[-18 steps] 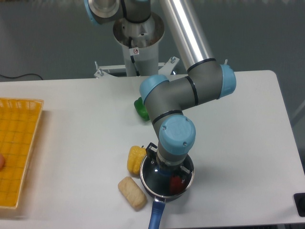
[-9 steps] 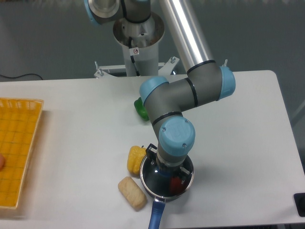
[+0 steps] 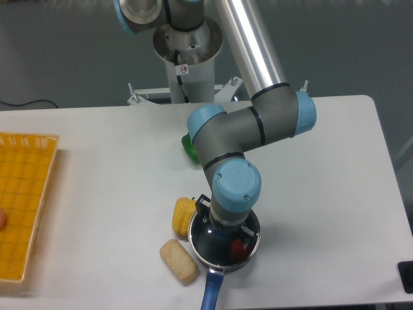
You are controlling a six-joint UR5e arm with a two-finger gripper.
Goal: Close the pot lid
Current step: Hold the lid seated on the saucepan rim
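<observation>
The pot (image 3: pixel 222 260) stands near the table's front edge, its long blue handle (image 3: pixel 211 294) pointing away from me. The glass lid (image 3: pixel 213 242) lies across the pot's mouth, its metal rim lined up with the pot's rim. Through the glass a red object (image 3: pixel 240 248) shows inside. My gripper (image 3: pixel 227 230) points straight down over the lid's centre. The blue wrist cap (image 3: pixel 237 183) covers the fingers and the lid's knob, so the jaws' state does not show.
A yellow corn-like item (image 3: pixel 183 214) touches the pot's left side and a tan bread piece (image 3: pixel 179 260) lies front left. A green object (image 3: pixel 190 148) sits behind the arm. A yellow basket (image 3: pixel 22 200) occupies the left edge.
The wrist and forearm have shifted a few pixels to the left. Pot and lid stay where they were.
</observation>
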